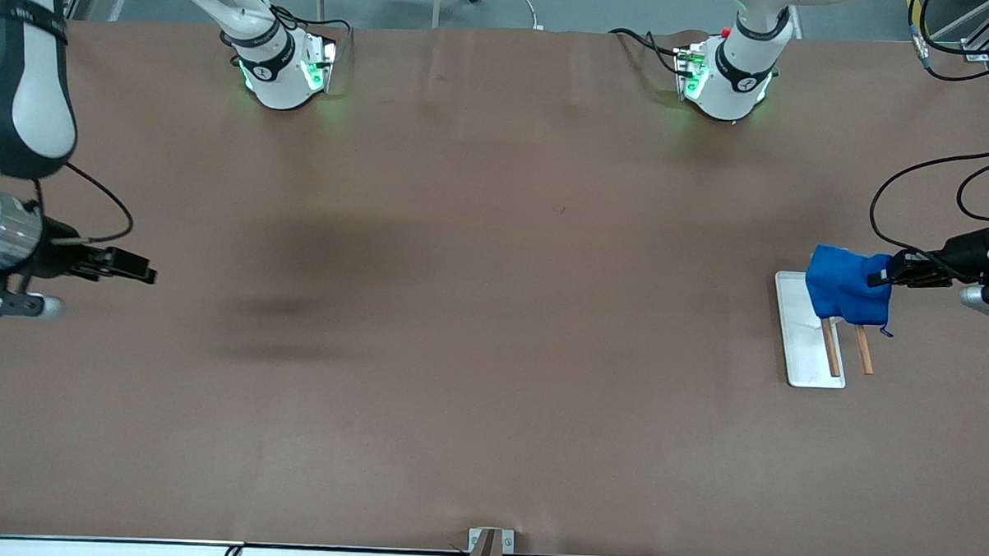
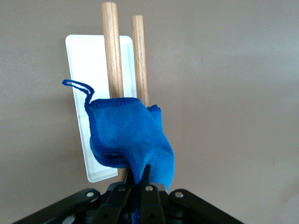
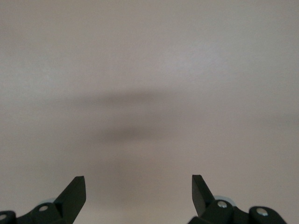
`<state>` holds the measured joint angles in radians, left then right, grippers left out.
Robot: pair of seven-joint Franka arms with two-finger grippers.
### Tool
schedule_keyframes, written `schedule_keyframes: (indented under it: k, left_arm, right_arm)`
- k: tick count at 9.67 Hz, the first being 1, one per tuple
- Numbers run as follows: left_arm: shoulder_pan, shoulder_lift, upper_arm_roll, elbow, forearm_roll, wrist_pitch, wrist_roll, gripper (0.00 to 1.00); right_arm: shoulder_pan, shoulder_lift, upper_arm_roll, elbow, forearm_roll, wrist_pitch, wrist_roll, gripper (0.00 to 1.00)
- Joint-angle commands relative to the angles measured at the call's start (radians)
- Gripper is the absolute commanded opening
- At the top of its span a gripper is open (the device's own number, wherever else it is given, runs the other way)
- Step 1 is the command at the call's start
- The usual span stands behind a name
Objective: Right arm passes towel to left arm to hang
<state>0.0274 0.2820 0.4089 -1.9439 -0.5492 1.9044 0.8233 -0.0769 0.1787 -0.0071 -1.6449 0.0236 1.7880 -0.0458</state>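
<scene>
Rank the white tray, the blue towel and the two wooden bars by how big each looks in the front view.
1. White tray, though the towel hides part of it.
2. Towel, bunched up and looking close to the tray in size.
3. Two wooden bars, alike in what shows; no ranking between them.

The front view looks steeply down from high across the brown surface (image 1: pixel 492 352), arm bases along its top edge. Each wrist view looks close down past its own hand; the left one shares the white tray (image 2: pixel 91 60) (image 1: pixel 796 354) at front view's right edge.
</scene>
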Motion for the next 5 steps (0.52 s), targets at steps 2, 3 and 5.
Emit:
schedule_keyframes:
  k: [2,3,5]
  left_arm:
    - [0.023,0.046,0.002,0.000,-0.020,0.012,0.034,0.37]
    - [0.031,0.048,0.002,0.000,-0.020,0.007,0.036,0.48]
    - [0.052,0.042,0.004,0.003,-0.021,-0.014,0.011,1.00]
  right_arm:
    - [0.014,-0.045,-0.046,0.176,-0.102,-0.154,0.030,1.00]
    - [0.029,-0.064,-0.074,0.184,-0.093,-0.160,0.047,1.00]
    - [0.017,-0.143,-0.085,0.172,-0.088,-0.253,0.132,1.00]
